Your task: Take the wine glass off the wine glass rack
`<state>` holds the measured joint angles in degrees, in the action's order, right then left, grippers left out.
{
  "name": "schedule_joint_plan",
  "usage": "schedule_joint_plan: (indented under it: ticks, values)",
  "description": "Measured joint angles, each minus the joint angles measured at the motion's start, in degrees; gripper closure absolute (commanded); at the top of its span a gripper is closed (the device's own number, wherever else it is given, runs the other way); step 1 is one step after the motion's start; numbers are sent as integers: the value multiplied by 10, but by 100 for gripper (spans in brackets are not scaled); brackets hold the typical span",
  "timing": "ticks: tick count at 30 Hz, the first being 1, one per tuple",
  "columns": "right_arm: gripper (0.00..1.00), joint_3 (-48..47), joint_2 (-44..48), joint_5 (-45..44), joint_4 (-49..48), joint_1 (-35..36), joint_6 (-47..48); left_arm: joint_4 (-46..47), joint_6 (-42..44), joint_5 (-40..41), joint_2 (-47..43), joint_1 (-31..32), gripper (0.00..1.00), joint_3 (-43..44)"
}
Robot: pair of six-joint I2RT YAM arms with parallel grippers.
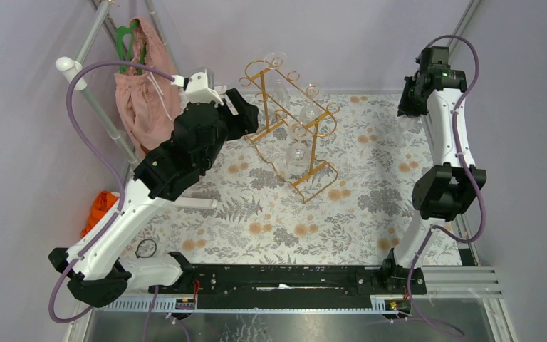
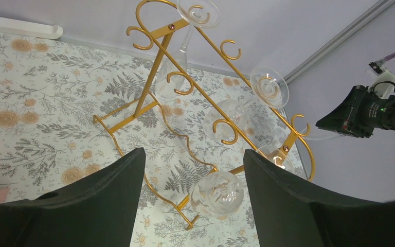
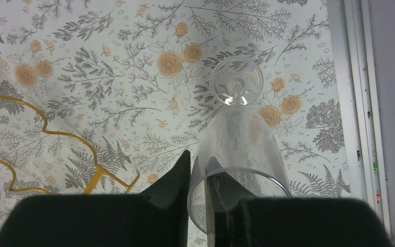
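Two grippers in play. Left gripper (image 2: 193, 153) spread wide, nothing held, aimed at rack (image 2: 157, 63). Nearest hanging glass (image 2: 217, 193) hung bowl-down at rack's near end, untouched, framed between jaws. Advised: bowl to be straddled squarely, closed on softly, slid out along wire before being lifted; neighbouring glass (image 2: 231, 116) not to be knocked. Farther right, second wine glass (image 3: 236, 128) pinched by rim wall in right gripper (image 3: 198, 165), over floral surface (image 3: 108, 62), off rack.

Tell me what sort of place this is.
Probably a robotics lab cell dressed as a home: two robot arms bolted to a black rail, plain walls around a floral tablecloth, and a gold wine glass rack with glasses hanging.
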<state>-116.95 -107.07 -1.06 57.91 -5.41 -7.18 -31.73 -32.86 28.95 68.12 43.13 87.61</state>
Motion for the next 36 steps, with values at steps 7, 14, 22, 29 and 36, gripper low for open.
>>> schedule_joint_plan:
  ticks: [7, 14, 22, 29, 36]
  values:
    - [100, -59, -34, 31, 43, -19, -4, 0, 7, -5, 5, 0, 21, 1]
    - [100, -98, -74, 65, 49, -66, -10, 0, 12, -15, 13, 0, 18, 3]
    - [100, -98, -112, 63, 62, -76, -12, 0, 18, -20, 14, 0, 15, 3]
    - [100, -97, -112, 60, 61, -76, -12, 0, 18, -20, 14, 0, 13, 3]
    - [100, -95, -112, 48, 61, -76, -12, 0, 18, -19, 14, 0, 12, 3]
